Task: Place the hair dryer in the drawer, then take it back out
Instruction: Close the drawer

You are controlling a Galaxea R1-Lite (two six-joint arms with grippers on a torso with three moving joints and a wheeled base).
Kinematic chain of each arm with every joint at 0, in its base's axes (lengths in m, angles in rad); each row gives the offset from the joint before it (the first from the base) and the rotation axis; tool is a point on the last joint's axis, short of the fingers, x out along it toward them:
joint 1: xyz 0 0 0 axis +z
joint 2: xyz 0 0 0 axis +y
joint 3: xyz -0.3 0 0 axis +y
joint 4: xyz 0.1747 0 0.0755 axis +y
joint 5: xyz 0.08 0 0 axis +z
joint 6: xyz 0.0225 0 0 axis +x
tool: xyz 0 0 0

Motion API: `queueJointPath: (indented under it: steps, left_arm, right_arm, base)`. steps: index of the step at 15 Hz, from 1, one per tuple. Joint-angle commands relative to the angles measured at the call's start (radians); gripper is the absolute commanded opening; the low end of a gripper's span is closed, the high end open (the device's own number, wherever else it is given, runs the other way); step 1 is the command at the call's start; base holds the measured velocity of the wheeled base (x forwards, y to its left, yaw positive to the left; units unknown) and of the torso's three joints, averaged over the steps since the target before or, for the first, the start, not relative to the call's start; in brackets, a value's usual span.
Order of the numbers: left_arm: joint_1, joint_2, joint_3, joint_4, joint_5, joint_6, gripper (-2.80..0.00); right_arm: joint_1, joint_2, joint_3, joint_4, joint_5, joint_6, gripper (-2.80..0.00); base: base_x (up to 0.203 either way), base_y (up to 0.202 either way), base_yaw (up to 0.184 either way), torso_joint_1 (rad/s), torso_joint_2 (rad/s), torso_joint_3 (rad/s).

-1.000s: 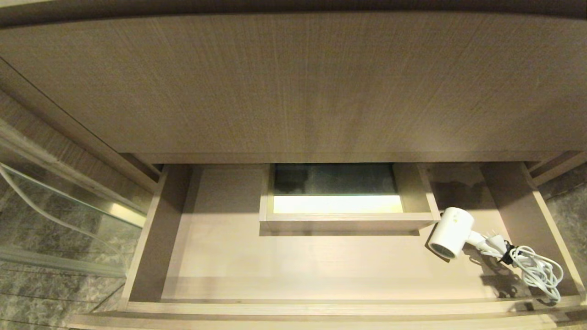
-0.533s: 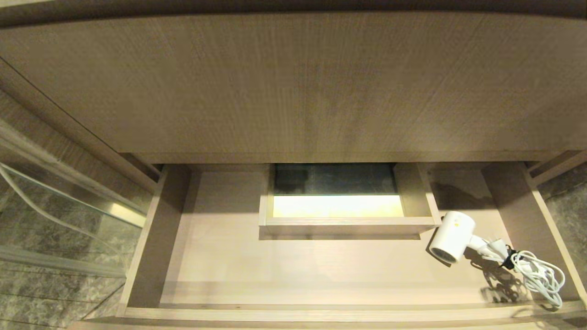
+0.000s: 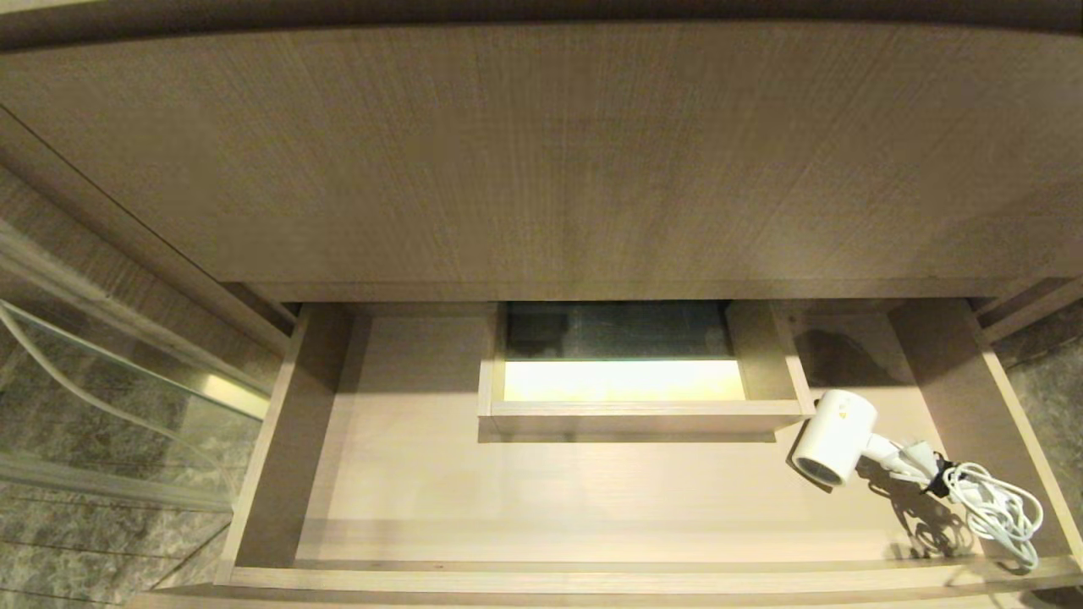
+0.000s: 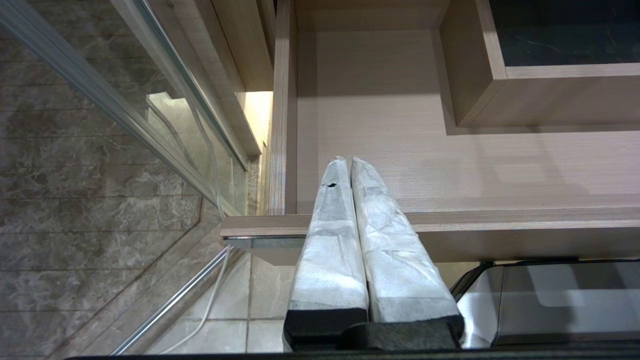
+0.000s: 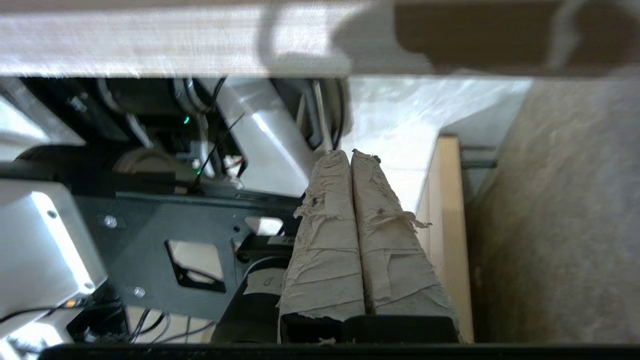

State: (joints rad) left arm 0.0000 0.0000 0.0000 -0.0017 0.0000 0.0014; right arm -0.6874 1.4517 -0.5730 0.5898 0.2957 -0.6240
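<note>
Drawer: the wide, shallow wood-grain drawer [image 3: 592, 499] stands pulled out beneath a taller wood-grain panel [image 3: 541, 152]; a boxed cutout [image 3: 634, 410] sits at the middle of its far side.

Hair dryer: the small white hair dryer [image 3: 833, 436] lies on its side on the drawer floor at the right, just beside the right corner of the boxed cutout; the grille end faces near-left and the handle points right.

Cord: the bundled white cord [image 3: 994, 507] and its plug lie right of the handle, close to the drawer's right wall and near front edge.

Left gripper: the left gripper [image 4: 348, 162] is clenched on nothing, fingertips pressed together, poised over the drawer's near front rail at the left end, well apart from the hair dryer.

Right gripper: the right gripper [image 5: 350, 155] is likewise clenched and empty; in its wrist view it points toward the robot's own chassis [image 5: 150, 215], outside the drawer, with a wood edge alongside. It does not show in the head view.

Surroundings: a glass panel [image 3: 101, 397] and marbled floor tiles [image 4: 75, 175] lie to the left of the drawer.

Step in hand: judged from the layout, the placing half is done, since the hair dryer rests free inside the drawer; the retrieval has not yet begun.

Next move: the right gripper, being on the dryer's side, would likely need to part its fingers, travel over the right front rail, and close across the barrel or handle. The loose cord calls for a lift high enough that it does not snag on the rail.
</note>
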Motion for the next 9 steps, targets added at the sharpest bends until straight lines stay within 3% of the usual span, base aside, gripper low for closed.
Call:
queueJointPath:
  steps: [1, 6, 9]
  left_arm:
    - [0.000, 0.000, 0.000, 0.000, 0.000, 0.000, -2.80]
    - [0.000, 0.000, 0.000, 0.000, 0.000, 0.000, -2.80]
    - [0.000, -0.002, 0.000, 0.000, 0.000, 0.000, -2.80]
  right_arm:
    - [0.002, 0.036, 0.014, 0.002, 0.000, -0.001, -2.80]
    - [0.000, 0.089, 0.041, -0.068, 0.002, 0.006, -2.80]
    - [0.000, 0.155, 0.034, -0.202, 0.005, 0.007, -2.80]
  base:
    - [0.000, 0.000, 0.000, 0.000, 0.00, 0.000]
    - [0.000, 0.000, 0.000, 0.000, 0.00, 0.000]
    - [0.000, 0.000, 0.000, 0.000, 0.00, 0.000]
